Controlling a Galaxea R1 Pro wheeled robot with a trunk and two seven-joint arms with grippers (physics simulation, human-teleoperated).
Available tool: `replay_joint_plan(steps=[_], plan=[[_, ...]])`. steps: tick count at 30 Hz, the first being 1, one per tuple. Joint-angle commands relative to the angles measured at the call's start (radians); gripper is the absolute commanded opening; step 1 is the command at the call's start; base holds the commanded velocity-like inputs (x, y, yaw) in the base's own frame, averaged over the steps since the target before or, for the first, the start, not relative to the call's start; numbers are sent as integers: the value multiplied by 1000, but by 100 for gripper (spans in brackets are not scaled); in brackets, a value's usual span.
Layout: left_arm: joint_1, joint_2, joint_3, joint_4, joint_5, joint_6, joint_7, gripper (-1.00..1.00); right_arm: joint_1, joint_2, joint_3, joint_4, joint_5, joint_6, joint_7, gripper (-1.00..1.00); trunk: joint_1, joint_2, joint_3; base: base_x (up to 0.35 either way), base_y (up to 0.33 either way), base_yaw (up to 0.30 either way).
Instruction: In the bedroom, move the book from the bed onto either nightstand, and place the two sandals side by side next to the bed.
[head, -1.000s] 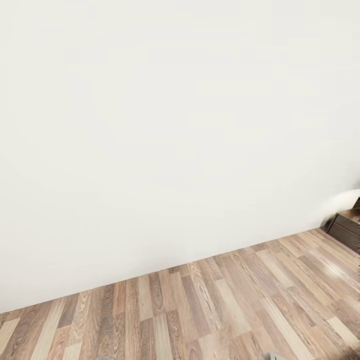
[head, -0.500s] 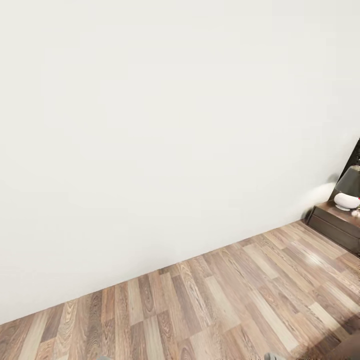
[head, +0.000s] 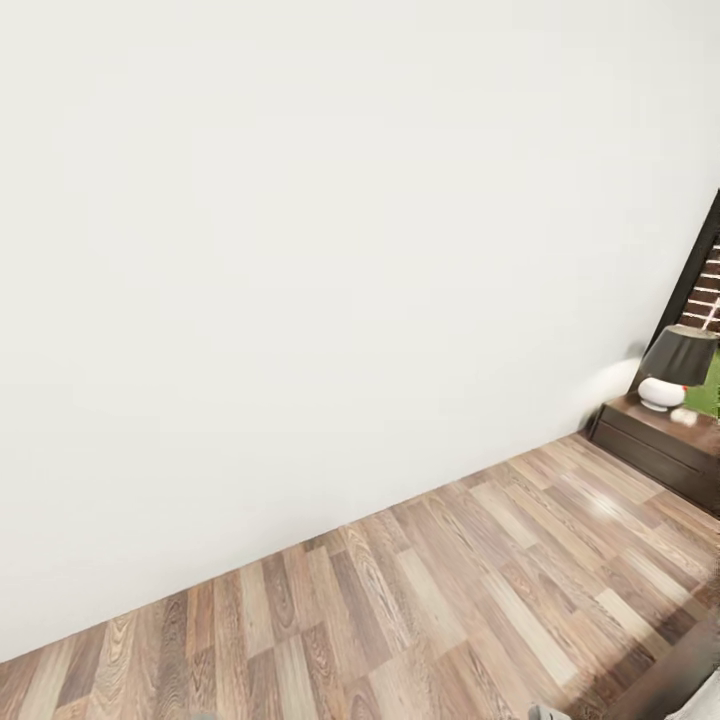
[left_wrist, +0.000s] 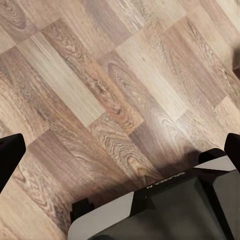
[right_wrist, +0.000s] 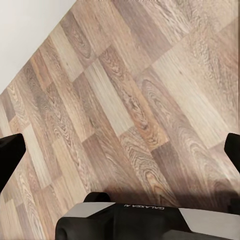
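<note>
A dark-brown nightstand (head: 655, 445) with two drawers stands against the white wall at the far right of the head view. The dark corner of the bed (head: 668, 682) frame enters at the bottom right, with a sliver of grey mattress beside it. The book and the two sandals are out of view. My left gripper (left_wrist: 120, 155) hangs open over bare wood floor, its black fingertips (left_wrist: 10, 155) far apart. My right gripper (right_wrist: 120, 155) is also open over the floor, with nothing between its fingertips (right_wrist: 10, 155).
A lamp (head: 676, 366) with a dark shade and white base sits on the nightstand. A black-framed window (head: 708, 290) edge shows behind it. A plain white wall (head: 300, 250) runs across the view. My grey base (left_wrist: 165, 210) shows under both wrists.
The head view has swung to the right: the nightstand and lamp have slid further into the picture, and the window edge and bed corner have come in. Nothing itself moved.
</note>
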Motion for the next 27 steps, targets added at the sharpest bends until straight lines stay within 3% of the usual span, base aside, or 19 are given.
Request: replay_joint_plan(steps=[1, 27], plan=[[-1, 0, 8, 0, -10, -4, -2, 100, -1, 0, 8, 1, -6, -4, 3, 100, 1, -2, -2, 0, 0, -127], [-1, 0, 8, 0, -10, -4, -3, 100, -1, -1, 8, 1, -6, -4, 3, 100, 1, -2, -2, 0, 0, -127]])
